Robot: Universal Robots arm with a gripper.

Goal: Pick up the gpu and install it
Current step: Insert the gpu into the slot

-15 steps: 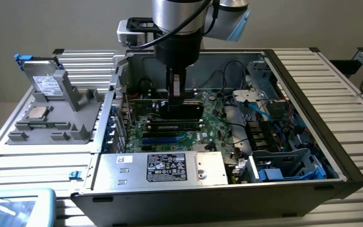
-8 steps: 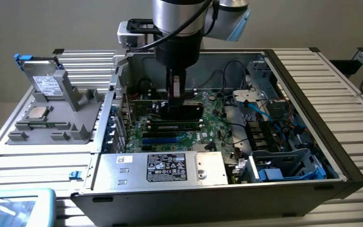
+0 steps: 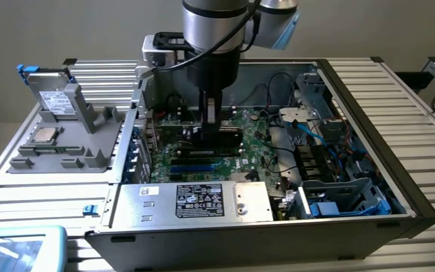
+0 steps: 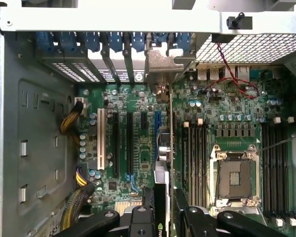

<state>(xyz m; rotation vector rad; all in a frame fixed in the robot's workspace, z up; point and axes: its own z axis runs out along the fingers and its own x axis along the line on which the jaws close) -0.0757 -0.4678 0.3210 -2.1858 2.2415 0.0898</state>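
Observation:
The gpu (image 3: 216,140) hangs upright low inside the open computer case (image 3: 369,102), just above the green motherboard (image 3: 257,144). My gripper (image 3: 211,116) reaches straight down from the arm and is shut on the card's upper edge. In the wrist view the gpu (image 4: 164,148) appears edge-on, running from my gripper (image 4: 166,210) toward its silver end bracket (image 4: 160,66) at the case's rear slot openings. One black finger (image 4: 149,212) presses each side of the card. The card stands over the expansion slots (image 4: 130,143); whether it touches a slot is hidden.
A power supply with a label (image 3: 202,201) fills the case's near side. Cables and a drive cage (image 3: 338,192) crowd the exterior view's right. The empty CPU socket (image 4: 235,177) lies beside the card. A grey fixture with a drive (image 3: 55,102) stands outside the case.

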